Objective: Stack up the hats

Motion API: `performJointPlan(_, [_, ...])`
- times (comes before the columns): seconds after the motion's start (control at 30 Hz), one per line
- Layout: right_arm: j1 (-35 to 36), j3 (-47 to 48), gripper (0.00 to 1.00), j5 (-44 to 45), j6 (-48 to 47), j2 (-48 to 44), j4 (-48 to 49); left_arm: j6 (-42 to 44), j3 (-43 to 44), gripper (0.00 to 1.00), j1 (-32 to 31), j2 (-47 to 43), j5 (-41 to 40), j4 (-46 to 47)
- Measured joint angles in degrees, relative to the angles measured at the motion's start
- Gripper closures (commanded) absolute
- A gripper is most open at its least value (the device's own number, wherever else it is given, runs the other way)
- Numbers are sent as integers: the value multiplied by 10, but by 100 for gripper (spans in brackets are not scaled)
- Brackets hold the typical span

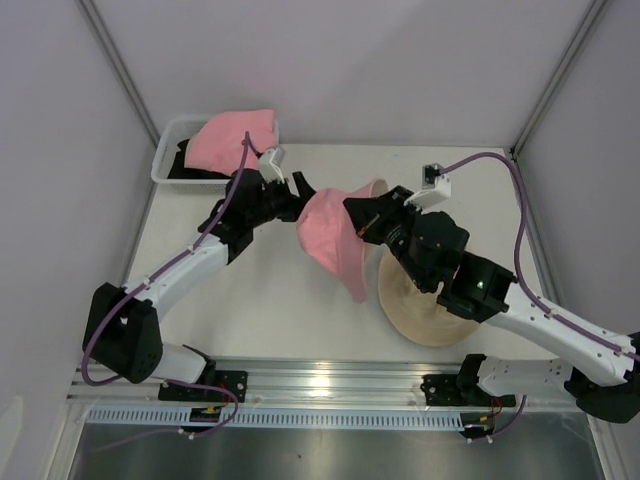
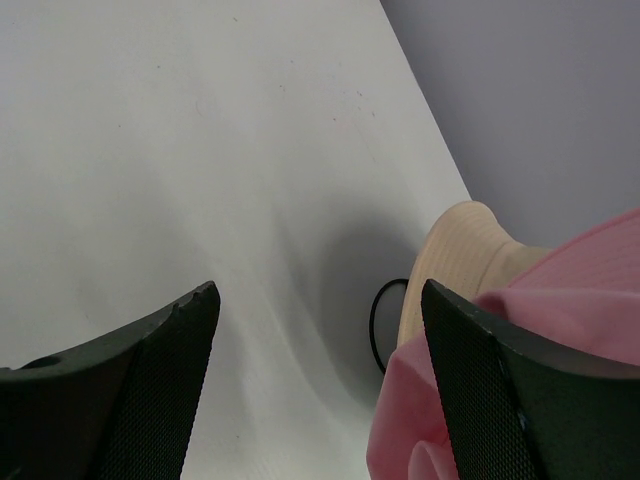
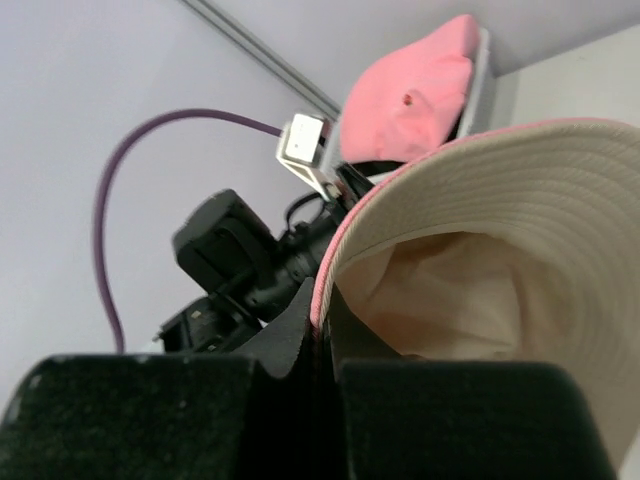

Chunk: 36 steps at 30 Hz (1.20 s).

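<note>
1. The right gripper (image 3: 320, 318) is clamped shut on the brim edge of the pink hat (image 1: 332, 238). Pinching only the rim lets the soft crown hang free, and the hat's cream lining faces this wrist camera. The hat is held up off the table (image 1: 250, 290), mid-scene between the two arms.
2. The left gripper (image 2: 320, 295) has its jaws spread wide with nothing between them. One finger (image 2: 500, 400) lies against the pink fabric on the hat's left side. It seems placed there to steady or catch the opposite side of the floppy brim, so that the hat stays open rather than folding.
3. The cream hat (image 1: 425, 310) lies flat on the table at the near right, partly under the right arm and just beside the held hat's lower edge. It looks like the base of the stack, which would explain why the pink one is held next to it.
4. A second pink hat (image 1: 235, 140) rests on a black hat (image 1: 183, 162) in the white basket (image 1: 163, 160) at the far left. Both are well apart from the stack and not yet stacked.
5. The next move likely calls for lowering the pink crown squarely over the cream one. With a one-sided grip, the hat could drape crooked.
</note>
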Motion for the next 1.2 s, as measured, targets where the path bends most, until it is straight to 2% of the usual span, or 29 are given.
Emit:
performJointPlan(0.2, [28,-38,100,68,12,-70,-101,5,-2,16,2,-8,4,2])
performJointPlan(0.37, [28,-115,100,107,23,-203,-152,9,-6,17,2,-21,4,10])
performJointPlan(0.57, [28,-126,100,148,81,-318,-262,9,-5,17,-8,-13,-3,14])
performJointPlan(0.7, [28,-134,100,176,161,-357,-378,9,-2,18,-20,6,-7,14])
performJointPlan(0.83, [28,-150,88,205,237,-396,-482,11,8,18,-29,24,-10,6])
performJointPlan(0.97, [28,-143,88,226,311,-416,-590,14,19,18,-36,25,-11,5])
performJointPlan(1.13, [24,-127,90,253,382,-418,-648,16,50,18,-63,32,-11,6])
performJointPlan(1.2, [19,-127,87,261,386,-418,-659,19,62,18,-80,38,-11,6])
